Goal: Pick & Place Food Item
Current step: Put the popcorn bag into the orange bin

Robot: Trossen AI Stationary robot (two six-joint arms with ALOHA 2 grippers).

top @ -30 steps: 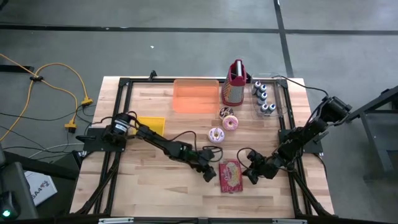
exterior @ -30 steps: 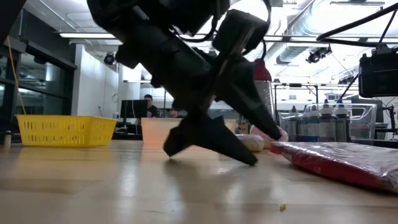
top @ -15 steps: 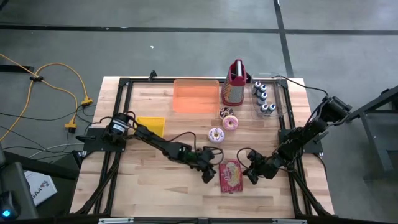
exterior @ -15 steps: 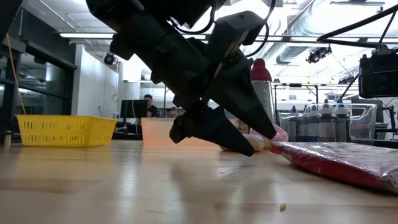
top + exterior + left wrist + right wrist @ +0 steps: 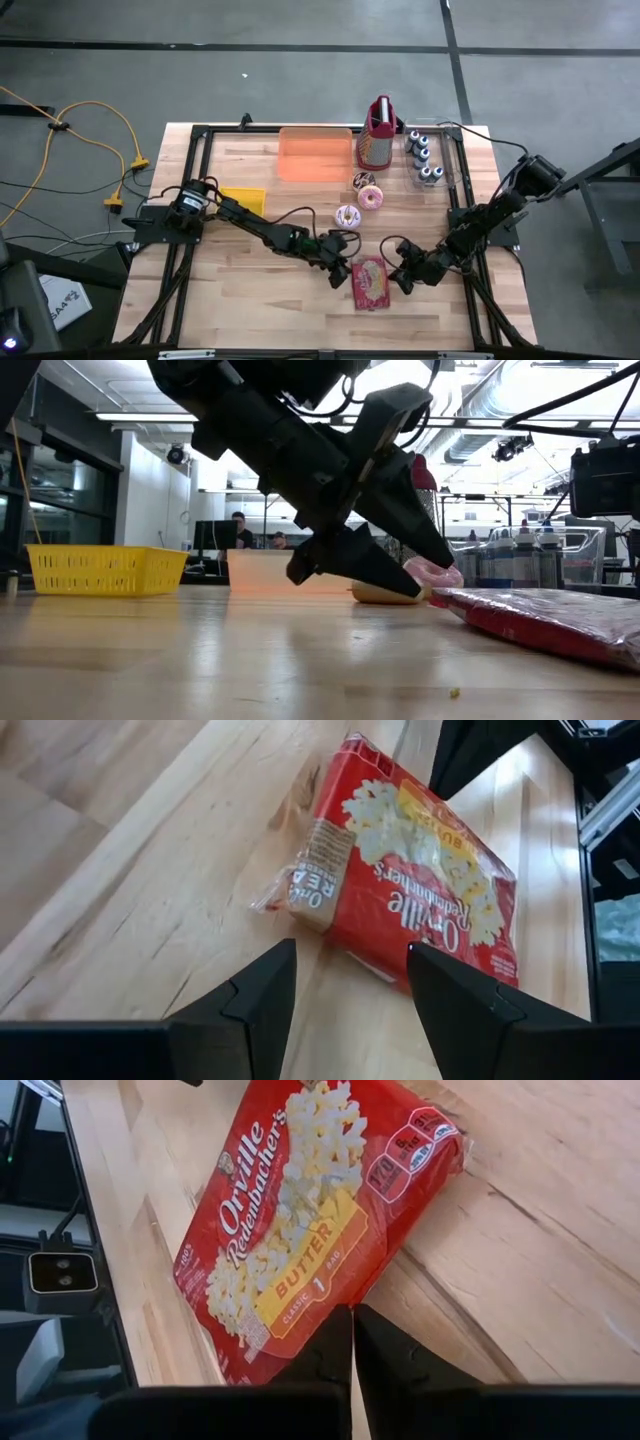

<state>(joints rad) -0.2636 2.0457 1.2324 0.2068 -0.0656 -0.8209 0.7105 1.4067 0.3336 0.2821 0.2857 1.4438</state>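
Lying flat on the wooden table [image 5: 230, 290], the red popcorn bag [image 5: 369, 283] sat near the front edge, between the two grippers. The left gripper [image 5: 338, 277] was just beside the bag's left edge, its fingers [image 5: 262, 988] spread apart and holding nothing; in the left wrist view the bag's crimped end showed just beyond the gap between them. In the low view this gripper hung a little above the tabletop. The right gripper [image 5: 404, 283] sat just beside the bag's right edge with its fingers [image 5: 330, 1342] pressed together, empty, pointing at the bag.

Farther back on the table stood an orange tray [image 5: 315, 155], a grater [image 5: 377, 140], a clear bin of bottles [image 5: 424, 156], a yellow basket [image 5: 243, 201], and two doughnuts [image 5: 366, 192] near the middle, with a third [image 5: 347, 217] closer to the left arm.
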